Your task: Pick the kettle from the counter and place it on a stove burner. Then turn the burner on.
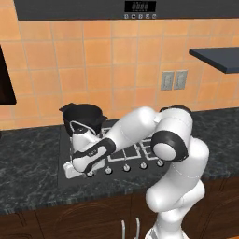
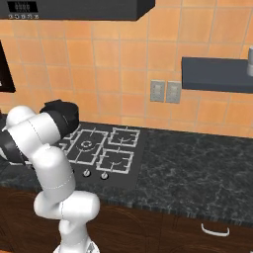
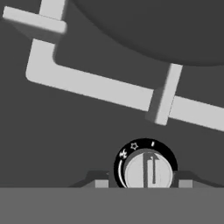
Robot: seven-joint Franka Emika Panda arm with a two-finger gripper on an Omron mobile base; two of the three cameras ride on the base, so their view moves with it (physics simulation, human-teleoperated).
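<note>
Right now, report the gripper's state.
Gripper: open, jaws standing either side of the stove knob, not yet closed on it; holding nothing.

The arm point(image 1: 175, 154) is glossy white, built of fat rounded segments. Dark black bands ring its joints. Its hand point(image 1: 88, 156) is white with a black collar.

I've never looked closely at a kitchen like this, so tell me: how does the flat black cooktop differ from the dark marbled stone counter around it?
The flat black cooktop is plain and uniform; the dark marbled stone counter is veined with grey. The cooktop carries grey grates, small silver knobs and a black two-handled pot; the counter frames it on both sides. Both are dark and level.
</note>
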